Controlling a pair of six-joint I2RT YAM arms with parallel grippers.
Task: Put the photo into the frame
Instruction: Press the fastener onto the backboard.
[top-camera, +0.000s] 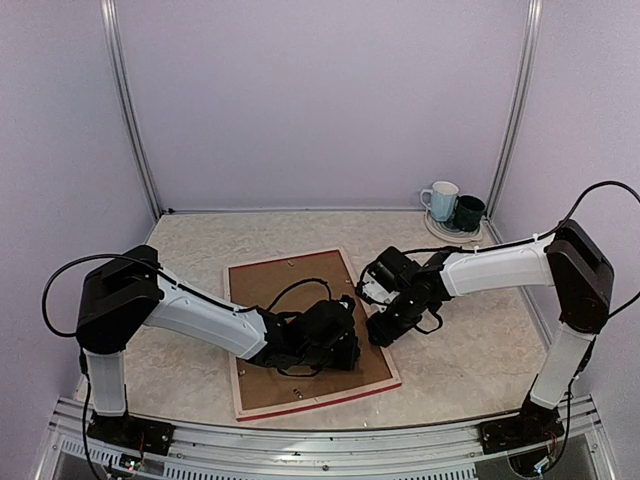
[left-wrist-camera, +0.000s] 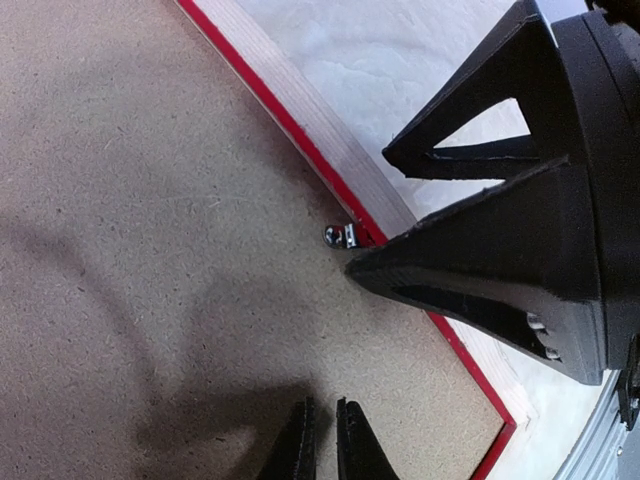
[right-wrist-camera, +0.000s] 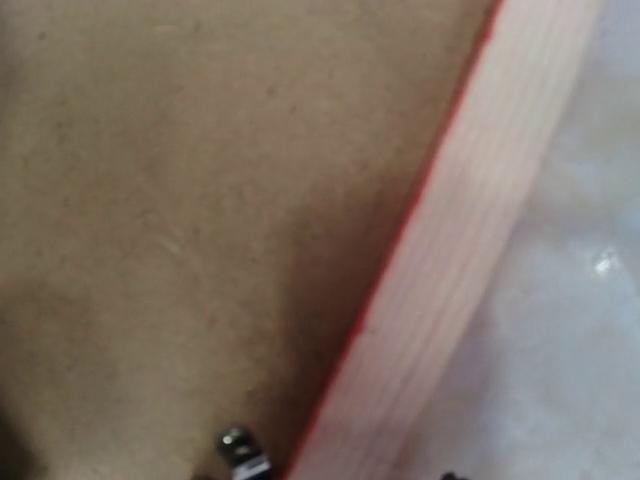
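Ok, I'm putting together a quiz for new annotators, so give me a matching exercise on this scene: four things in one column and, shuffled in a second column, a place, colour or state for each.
Things:
1. backing board
2. frame
3. dark mug
4. left claw

Descriptions:
A. shut, over the board
B. far right corner of the table, beside a white mug
C. pale wood side up, red line along its inner edge
D. brown, lying inside the frame

Pairs: 1-D, 2-C, 3-B, 4-A.
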